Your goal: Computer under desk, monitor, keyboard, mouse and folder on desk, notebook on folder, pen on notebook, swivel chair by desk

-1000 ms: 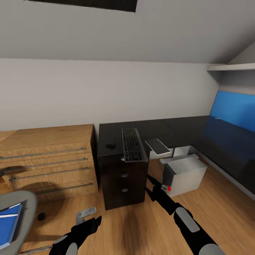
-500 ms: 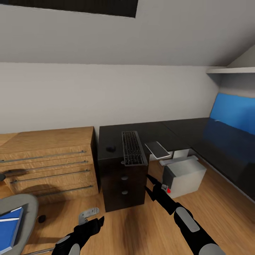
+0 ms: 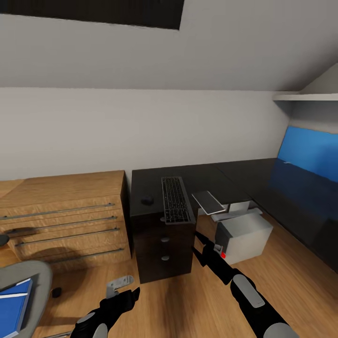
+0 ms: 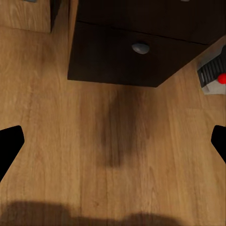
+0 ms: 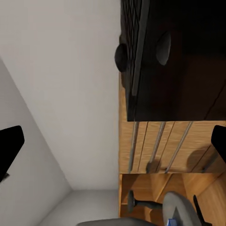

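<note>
Low over the wooden floor (image 3: 188,300), our left hand (image 3: 127,298) hangs empty with its fingers spread wide, and in its wrist view the two dark fingertips (image 4: 9,146) sit far apart above bare boards. Our right hand (image 3: 201,245) reaches forward near the top of the table's drawer unit (image 3: 164,246), also empty and parted. On the black table (image 3: 206,176), the keyboard (image 3: 176,199) lies lengthwise with its near end at the table's front edge. The mouse (image 3: 147,200) rests just left of the keyboard. A flat grey panel (image 3: 208,202) juts out to the right, and the pale grey computer (image 3: 244,237) stands on the floor beneath that part. Far left, a wooden dresser (image 3: 61,216) adjoins the table. At the lower left corner, the grey swivel chair (image 3: 37,281) carries the blue folder (image 3: 11,305).
</note>
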Robot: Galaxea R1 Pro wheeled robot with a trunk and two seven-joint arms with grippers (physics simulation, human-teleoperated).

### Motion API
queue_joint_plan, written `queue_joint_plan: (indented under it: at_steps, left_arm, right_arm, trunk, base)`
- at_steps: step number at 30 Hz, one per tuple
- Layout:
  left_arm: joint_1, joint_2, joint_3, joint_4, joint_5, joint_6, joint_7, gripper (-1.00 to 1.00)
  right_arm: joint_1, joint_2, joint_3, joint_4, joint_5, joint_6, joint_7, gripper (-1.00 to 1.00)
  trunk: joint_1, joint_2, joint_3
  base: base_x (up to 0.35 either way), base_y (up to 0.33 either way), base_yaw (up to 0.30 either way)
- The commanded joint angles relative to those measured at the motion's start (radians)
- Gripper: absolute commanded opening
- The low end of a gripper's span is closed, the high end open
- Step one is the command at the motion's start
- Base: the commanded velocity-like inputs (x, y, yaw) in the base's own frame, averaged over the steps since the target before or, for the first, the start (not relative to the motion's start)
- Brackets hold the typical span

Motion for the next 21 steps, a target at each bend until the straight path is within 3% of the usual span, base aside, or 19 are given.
queue_joint_plan:
  at_steps: [1, 10, 21]
  left_arm:
    - [-0.001, 0.000, -0.001, -0.001, 0.011, 0.003, 0.009, 1.00]
    - [-0.001, 0.001, 0.000, -0.001, 0.011, 0.003, 0.006, 1.00]
    - [-0.001, 0.002, 0.000, -0.001, 0.011, 0.003, 0.006, 1.00]
  right_arm:
    - [-0.001, -0.001, 0.004, 0.001, -0.008, 0.002, 0.001, 1.00]
    - [-0.001, 0.000, 0.005, 0.001, -0.007, -0.012, -0.001, 1.00]
    - [-0.001, 0.000, 0.004, 0.001, -0.007, -0.018, -0.001, 1.00]
  trunk:
    - [0.000, 0.000, -0.001]
    - [0.000, 0.000, -0.001]
    - [0.000, 0.000, -0.001]
  base:
    - [0.000, 0.000, 0.000]
    - [0.000, 0.000, 0.000]
    - [0.127, 0.000, 0.000]
